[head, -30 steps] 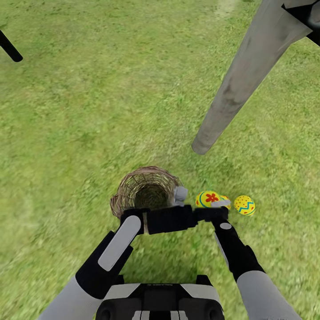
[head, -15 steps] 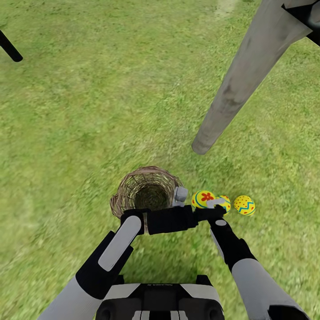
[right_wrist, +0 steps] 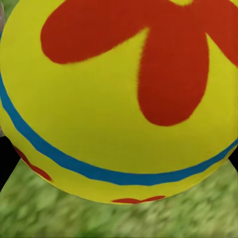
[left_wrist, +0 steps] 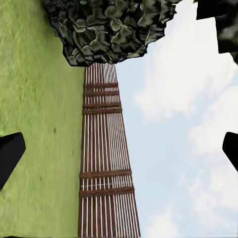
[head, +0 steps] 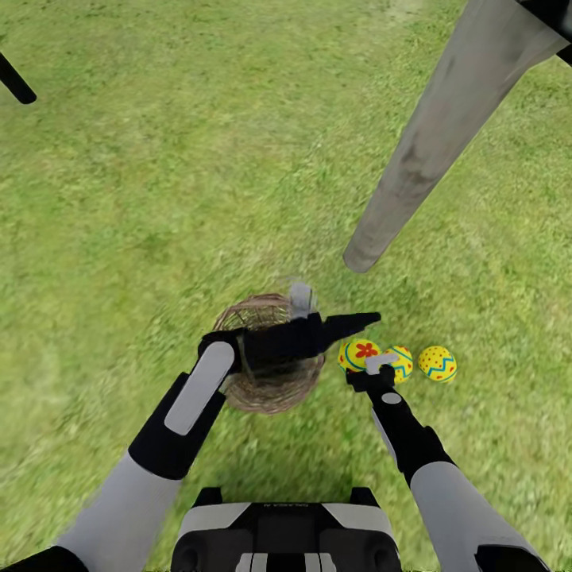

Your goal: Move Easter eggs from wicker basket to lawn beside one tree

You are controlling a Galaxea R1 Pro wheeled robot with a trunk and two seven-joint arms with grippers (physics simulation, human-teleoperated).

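My head cam looks steeply down over both arms onto the lawn (head: 159,199), tree trunk (head: 429,151) upper right. Left wrist cam faces out level along the grass to a wooden fence (left_wrist: 104,163), foliage and sky. Right wrist cam sits very close on the flower-marked egg (right_wrist: 119,99), which my head cam also sees (head: 357,353).

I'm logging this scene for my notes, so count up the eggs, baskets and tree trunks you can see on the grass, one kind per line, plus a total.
Easter eggs: 3
Wicker basket: 1
Pale tree trunk: 1
Total: 5
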